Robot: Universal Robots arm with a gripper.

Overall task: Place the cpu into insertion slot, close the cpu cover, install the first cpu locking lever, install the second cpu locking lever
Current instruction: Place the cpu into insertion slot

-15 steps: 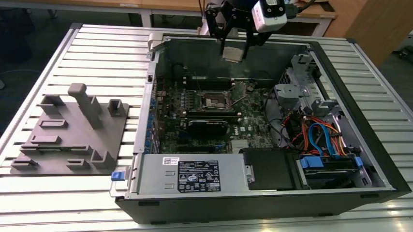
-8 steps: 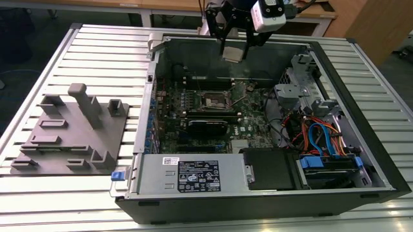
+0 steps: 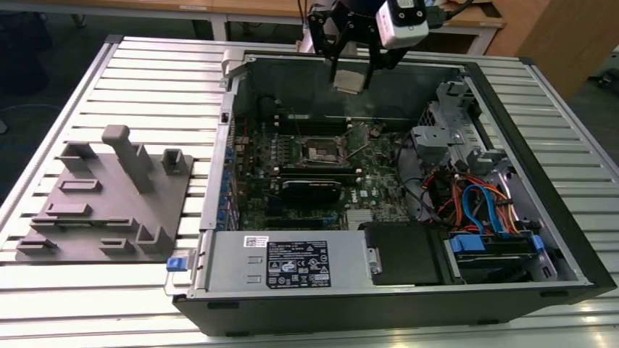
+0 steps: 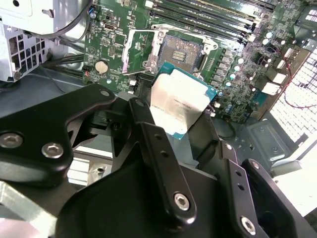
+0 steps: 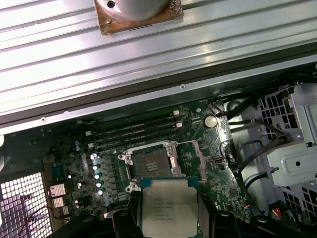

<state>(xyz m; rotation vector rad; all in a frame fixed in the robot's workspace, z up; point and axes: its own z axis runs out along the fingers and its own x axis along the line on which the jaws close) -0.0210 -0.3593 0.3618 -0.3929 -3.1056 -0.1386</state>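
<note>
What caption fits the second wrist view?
The gripper holds the cpu clear of the bare insertion slot, cpu cover open.

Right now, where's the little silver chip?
The gripper holds the chip in the air over the open computer case; in both wrist views the empty socket lies past it.

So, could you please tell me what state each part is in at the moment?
gripper: shut on the cpu, above the open case.
cpu: held in the air, not seated.
insertion slot: empty and uncovered.
cpu cover: swung open beside the slot.
computer case: lying on its side, side panel off.
</note>
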